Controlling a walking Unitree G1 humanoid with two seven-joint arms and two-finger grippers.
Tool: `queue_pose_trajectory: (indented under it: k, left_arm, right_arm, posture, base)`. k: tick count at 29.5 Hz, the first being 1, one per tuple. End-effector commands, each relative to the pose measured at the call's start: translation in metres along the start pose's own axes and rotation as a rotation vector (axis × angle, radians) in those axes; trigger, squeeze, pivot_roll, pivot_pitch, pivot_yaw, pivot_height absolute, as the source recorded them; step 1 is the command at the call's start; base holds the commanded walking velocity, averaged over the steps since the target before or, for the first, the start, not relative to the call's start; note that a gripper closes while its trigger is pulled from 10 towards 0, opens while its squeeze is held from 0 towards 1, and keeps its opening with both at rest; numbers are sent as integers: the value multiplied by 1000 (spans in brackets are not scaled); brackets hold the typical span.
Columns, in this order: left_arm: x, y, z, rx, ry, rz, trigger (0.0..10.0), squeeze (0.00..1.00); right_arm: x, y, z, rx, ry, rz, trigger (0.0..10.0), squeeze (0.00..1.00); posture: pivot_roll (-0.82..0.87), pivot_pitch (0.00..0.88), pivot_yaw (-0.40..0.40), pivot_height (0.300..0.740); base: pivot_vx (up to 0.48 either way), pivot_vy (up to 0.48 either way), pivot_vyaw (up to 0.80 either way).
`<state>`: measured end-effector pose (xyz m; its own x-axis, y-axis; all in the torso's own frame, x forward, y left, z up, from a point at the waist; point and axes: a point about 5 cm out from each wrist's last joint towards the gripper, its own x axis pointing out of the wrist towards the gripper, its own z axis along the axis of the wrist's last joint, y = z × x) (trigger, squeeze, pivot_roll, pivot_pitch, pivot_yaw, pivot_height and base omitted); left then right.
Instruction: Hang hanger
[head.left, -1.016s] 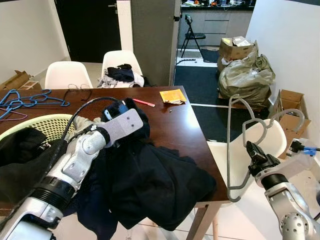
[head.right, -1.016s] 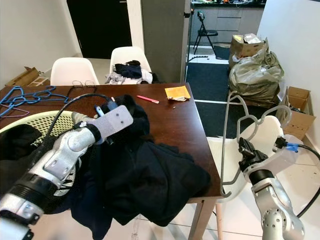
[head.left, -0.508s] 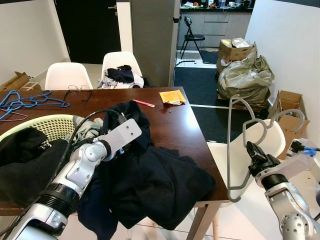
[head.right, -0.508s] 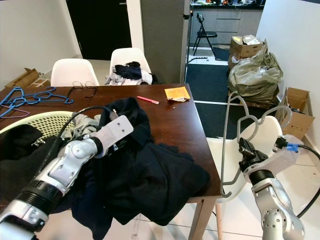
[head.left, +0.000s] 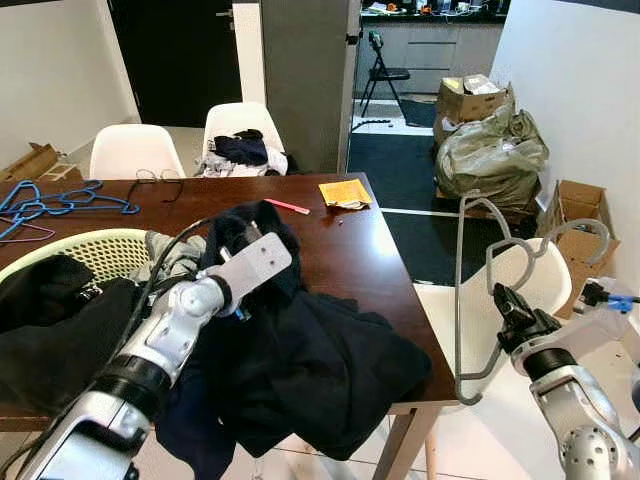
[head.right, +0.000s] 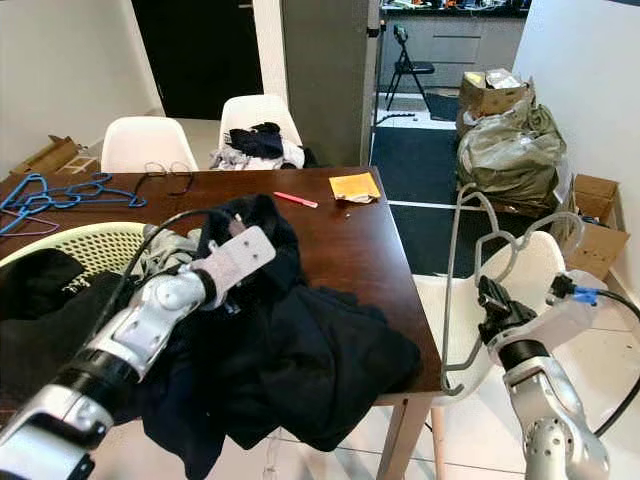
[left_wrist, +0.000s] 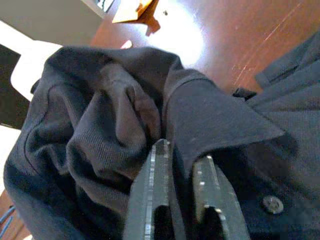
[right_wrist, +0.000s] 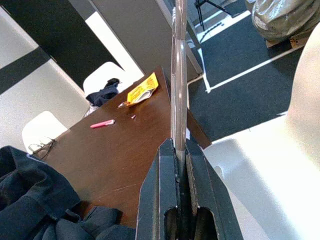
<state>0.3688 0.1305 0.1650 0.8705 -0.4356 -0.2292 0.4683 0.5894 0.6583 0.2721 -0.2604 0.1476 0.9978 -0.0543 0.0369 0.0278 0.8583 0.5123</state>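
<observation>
Grey hanger (head.left: 468, 290) stands upright off the table's (head.left: 350, 250) right edge, right gripper (right_wrist: 181, 172) clamped tight on it. Left gripper (left_wrist: 182, 167) pinches the dark shirt's (left_wrist: 120, 130) collar, fingers nearly closed.

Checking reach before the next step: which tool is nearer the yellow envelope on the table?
Left. The left tool is in the dark shirt on the table, just short of the yellow envelope. The right tool holds the grey hanger off the table's edge.

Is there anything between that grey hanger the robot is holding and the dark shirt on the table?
Nothing visible. The right gripper holds the grey hanger upright beside the table's edge, and only open air separates it from the dark shirt, whose collar the left gripper pinches.
</observation>
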Motion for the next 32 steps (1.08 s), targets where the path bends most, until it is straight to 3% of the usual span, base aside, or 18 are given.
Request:
queue_pose_trajectory:
  k: [1,9,10,11,12,13,14,17,18,21,23,24,25,26,29,32]
  left_arm:
    - [1,-2,-3,7,14,-6,0,0]
    - [0,2,-3,-3,11,5,0,0]
    - [0,4,0,-81,-7,18,0,0]
    - [0,4,0,-81,-7,18,0,0]
    - [0,5,3,-138,-22,27,0,0]
    - [0,10,17,-263,-97,33,0,0]
    - [0,10,17,-263,-97,33,0,0]
    - [-7,19,67,-530,-354,-13,0,0]
    - [-7,19,67,-530,-354,-13,0,0]
    - [-22,2,123,-673,-609,-170,0,0]
    - [-22,2,123,-673,-609,-170,0,0]
    - [-25,-8,136,-706,-654,-211,0,0]
    - [-25,-25,142,-728,-660,-247,10000,0]
    - [-24,-35,144,-739,-658,-267,10000,0]
    - [-24,-35,144,-739,-658,-267,10000,0]
    - [-21,-53,142,-764,-615,-292,10000,0]
  right_arm:
    - [-2,1,1,3,-10,3,10000,0]
    - [-3,1,2,3,-11,1,10000,0]
    - [-3,1,2,5,-11,2,10000,0]
    - [-3,1,2,5,-11,2,10000,0]
    - [-3,1,2,5,-10,2,10000,0]
    - [-2,1,2,7,-10,2,10000,0]
    - [-2,1,2,7,-10,2,10000,0]
    - [-1,0,2,9,-13,4,10000,0]
    - [-1,0,2,9,-13,4,10000,0]
    - [0,1,3,13,-29,13,10000,0]
    - [0,1,3,13,-29,13,10000,0]
    - [1,1,3,12,-32,14,10000,0]
    - [2,1,3,11,-33,14,10000,0]
    - [2,1,3,10,-34,13,10000,0]
    - [2,1,3,10,-34,13,10000,0]
    - [2,1,3,7,-35,12,10000,0]
  posture:
    - [-38,11,14,740]
    - [-37,11,14,740]
    - [-37,11,14,740]
    - [-37,11,14,740]
    - [-37,9,11,740]
    - [-35,8,10,740]
    - [-35,8,10,740]
    - [-30,3,10,740]
    - [-30,3,10,740]
    - [-28,0,10,740]
    - [-28,0,10,740]
    - [-29,0,10,740]
    - [-32,0,11,740]
    - [-33,0,10,740]
    - [-33,0,10,740]
    - [-30,0,7,740]
  base:
    - [0,0,0]
    - [0,0,0]
    - [0,0,0]
    - [0,0,0]
    - [0,0,0]
    - [0,0,0]
    - [0,0,0]
    - [0,0,0]
    - [0,0,0]
    - [0,0,0]
    - [0,0,0]
    - [0,0,0]
    - [0,0,0]
    - [0,0,0]
    - [0,0,0]
    - [-334,0,0]
